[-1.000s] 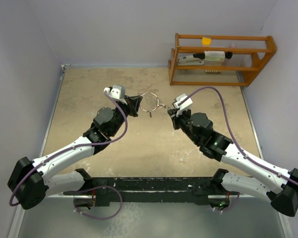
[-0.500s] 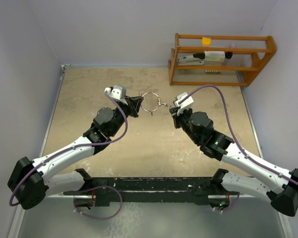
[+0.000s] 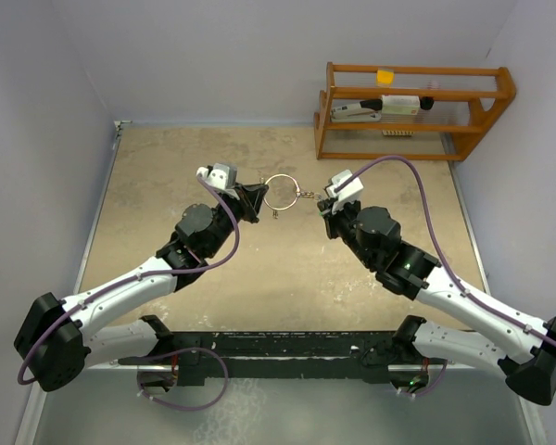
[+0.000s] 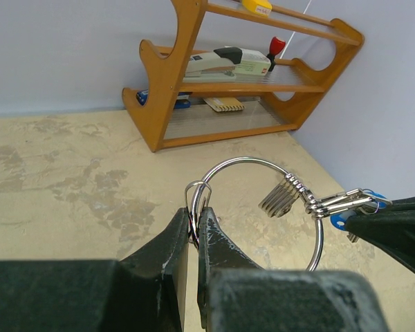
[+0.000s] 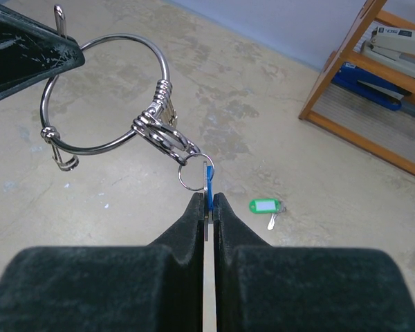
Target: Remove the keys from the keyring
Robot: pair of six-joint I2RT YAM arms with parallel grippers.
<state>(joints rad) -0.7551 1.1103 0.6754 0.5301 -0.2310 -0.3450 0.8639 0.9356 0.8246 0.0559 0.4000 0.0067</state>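
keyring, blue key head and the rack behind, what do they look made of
The keyring looks like polished steel wire: thin, silvery, with bright glints. The blue key head in the right gripper looks plastic: saturated colour, no metallic shine, though only its edge shows. The rack seems varnished wood: orange-brown, softly glossy.

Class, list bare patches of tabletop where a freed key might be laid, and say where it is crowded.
Free: the far-left table between the wall and the left arm; the near middle between both arms. Crowded: the centre, where the left gripper pinches the keyring and the right gripper its blue key; also by the rack and green-tagged key.
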